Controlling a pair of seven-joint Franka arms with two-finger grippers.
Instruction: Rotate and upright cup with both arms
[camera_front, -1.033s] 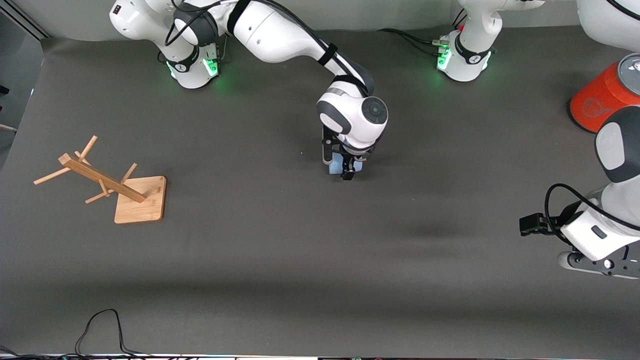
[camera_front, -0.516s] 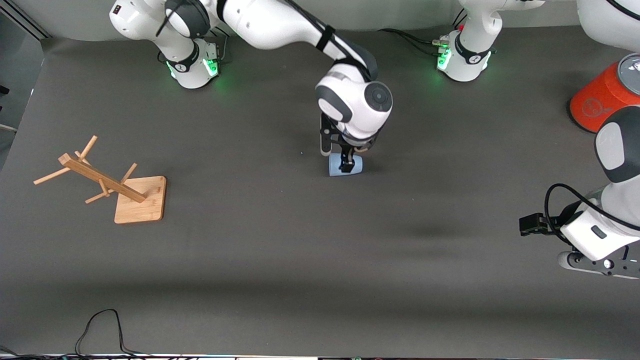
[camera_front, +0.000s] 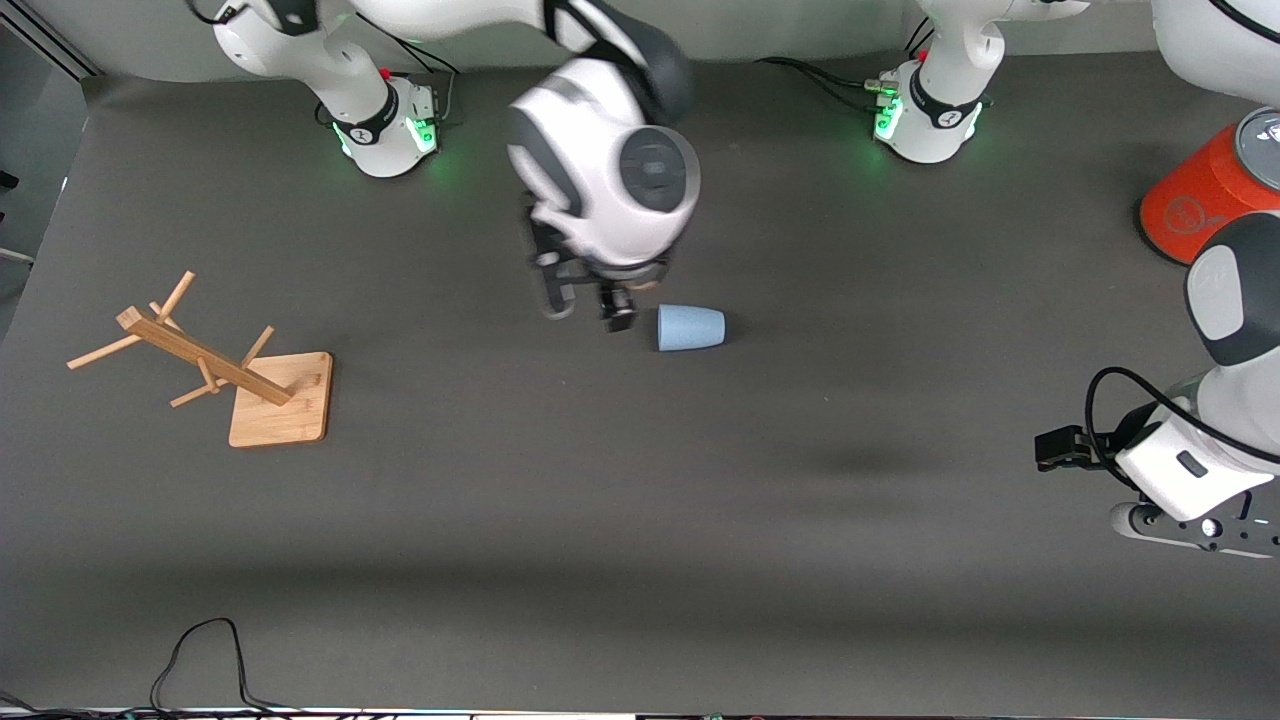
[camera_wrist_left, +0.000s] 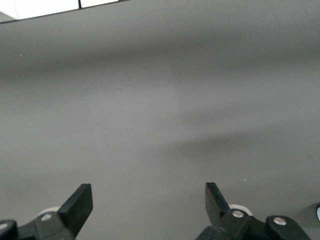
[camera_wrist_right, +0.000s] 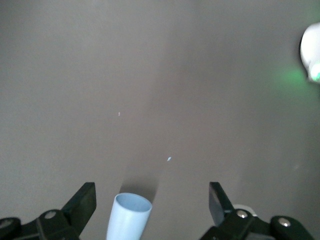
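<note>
One small pale-blue plastic cup (camera_front: 690, 327) released, lying sideways on dark tabletop (camera_front: 640, 500). Right hand (camera_front: 582, 305) lifted clear, open; left hand (camera_wrist_left: 149, 205) open, waiting. Uprighting pending.

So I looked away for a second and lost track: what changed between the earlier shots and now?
The right gripper rose off the small pale-blue plastic cup and swung toward the right arm's end of the table, jaws open and empty. The cup stayed on its side in the same spot. The wooden rack, orange-red can and waiting left gripper barely moved.
</note>
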